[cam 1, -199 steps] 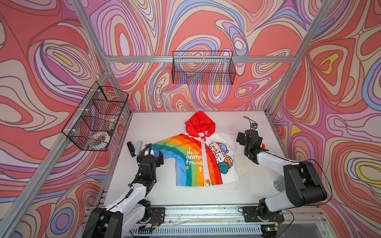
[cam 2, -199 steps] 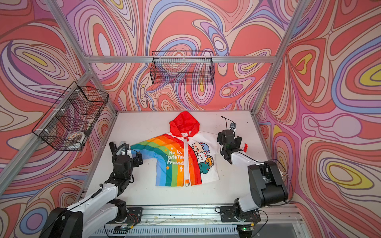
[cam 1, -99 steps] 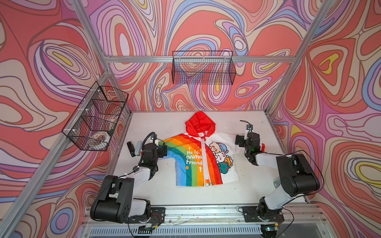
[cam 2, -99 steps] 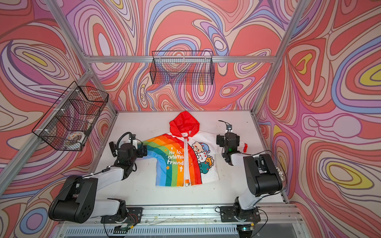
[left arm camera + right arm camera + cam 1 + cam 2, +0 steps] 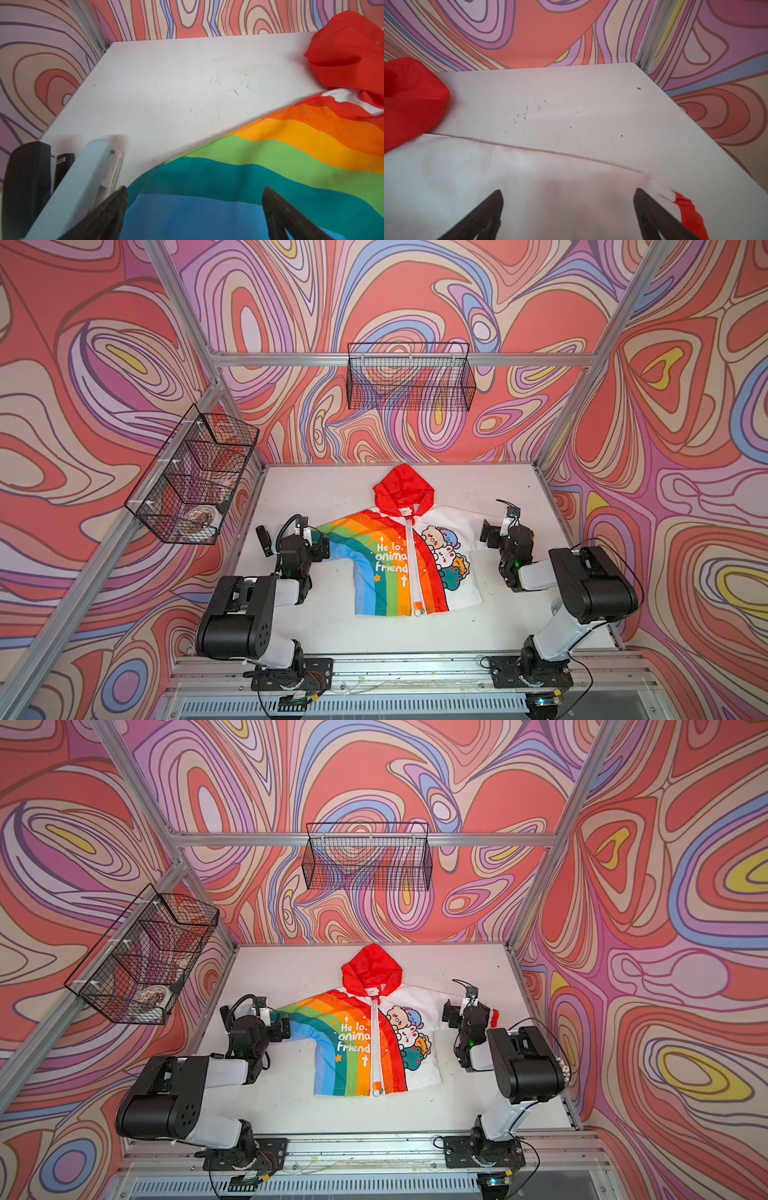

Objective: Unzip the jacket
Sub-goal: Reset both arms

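White tabletop (image 5: 324, 497) between swirl-patterned walls (image 5: 415, 302) carries the jacket (image 5: 399, 556), which lies flat at the centre with its red hood (image 5: 403, 489) toward the far wall. We hold our left gripper (image 5: 195, 191) with jaws spread wide over the rainbow sleeve (image 5: 228, 176) on the left. Our right gripper (image 5: 568, 192) is equally wide over the white sleeve (image 5: 550, 176) on the right.

The left arm (image 5: 245, 610) folds low at the near left, forearm reaching far and right. The left gripper (image 5: 195, 192) angles downward, jaws spread wide, gripping nothing. The right arm (image 5: 590, 593) folds likewise at the near right, and the right gripper (image 5: 568, 193) is also spread wide and empty.
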